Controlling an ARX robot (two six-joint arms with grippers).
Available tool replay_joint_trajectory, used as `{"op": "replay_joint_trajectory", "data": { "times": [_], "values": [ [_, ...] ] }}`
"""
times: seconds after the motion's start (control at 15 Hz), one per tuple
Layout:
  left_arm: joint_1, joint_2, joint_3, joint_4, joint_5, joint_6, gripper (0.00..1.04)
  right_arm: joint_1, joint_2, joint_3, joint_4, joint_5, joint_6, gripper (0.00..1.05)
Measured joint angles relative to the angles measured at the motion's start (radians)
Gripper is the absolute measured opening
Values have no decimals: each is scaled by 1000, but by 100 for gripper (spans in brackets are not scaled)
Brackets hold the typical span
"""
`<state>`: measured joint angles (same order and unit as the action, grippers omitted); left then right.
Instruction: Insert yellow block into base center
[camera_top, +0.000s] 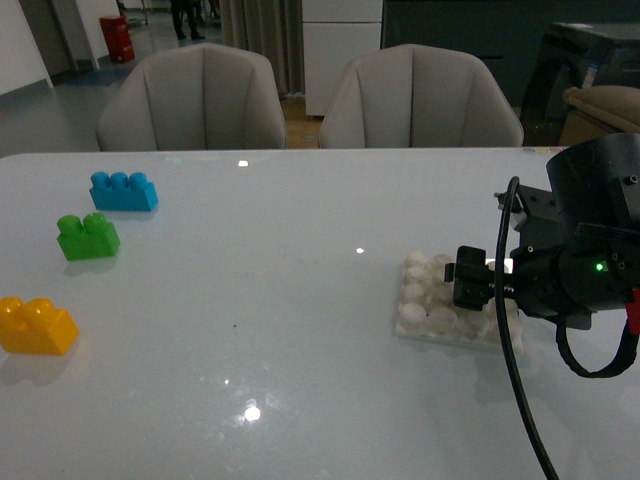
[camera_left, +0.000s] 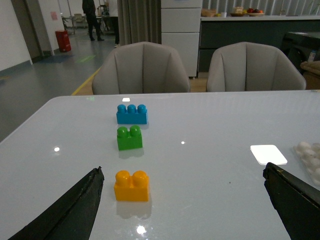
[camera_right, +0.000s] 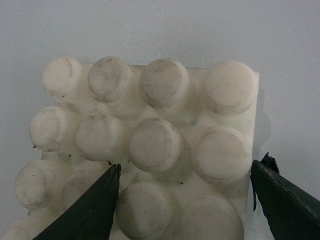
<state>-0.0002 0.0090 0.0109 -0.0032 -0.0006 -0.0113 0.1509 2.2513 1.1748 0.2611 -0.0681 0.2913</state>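
**A:** Where is the yellow block (camera_top: 37, 326) to be found, and why there?

**B:** It is set upright on the table (camera_top: 300, 330) at the near left, studs up. The green brick (camera_top: 88, 236) and the blue brick (camera_top: 123, 191) are lined up beyond it, farther off; the row is judged to have been laid within the left arm's reach.

**A:** And the base (camera_top: 425, 300)?

**B:** It is laid flat at the right, well apart from the block. The right pincer (camera_top: 470, 285) is held low over it with its jaws apart (in the right wrist view the studs are seen between the two dark fingers (camera_right: 95, 200)). Whether the plate is touched cannot be told; it is judged that the plate is meant to be shifted before the block is pressed in.

**A:** How is the left pincer (camera_left: 182, 172) held?

**B:** It is spread wide and nothing is gripped; it is not seen in the front view. In its own wrist view the block is shown ahead of the fingertips, nearer to one finger than the other, and not between them; a flat white rectangle (camera_left: 268, 154) is seen near the base.

**A:** What is called for, then?

**B:** The block must first be approached and enclosed; nothing has been inserted yet, and the centre studs are left bare.
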Motion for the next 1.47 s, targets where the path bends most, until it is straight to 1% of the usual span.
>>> {"op": "replay_joint_trajectory", "data": {
  "times": [0.33, 0.74, 1.0, 1.34, 1.47],
  "values": [
    [0, 0, 0, 0, 0, 0, 98, 42, 0, -13, 21, 4, 14, 77],
    [0, 0, 0, 0, 0, 0, 98, 140, 0, -10, 19, 9, 49, 74],
    [0, 0, 0, 0, 0, 0, 98, 214, 27, 53, -13, 21, 90, 73],
    [0, 0, 0, 0, 0, 0, 98, 223, 34, 72, -29, 31, 114, 74],
    [0, 0, 0, 0, 0, 0, 98, 222, 31, 70, -23, 30, 121, 78]
  ]
}}
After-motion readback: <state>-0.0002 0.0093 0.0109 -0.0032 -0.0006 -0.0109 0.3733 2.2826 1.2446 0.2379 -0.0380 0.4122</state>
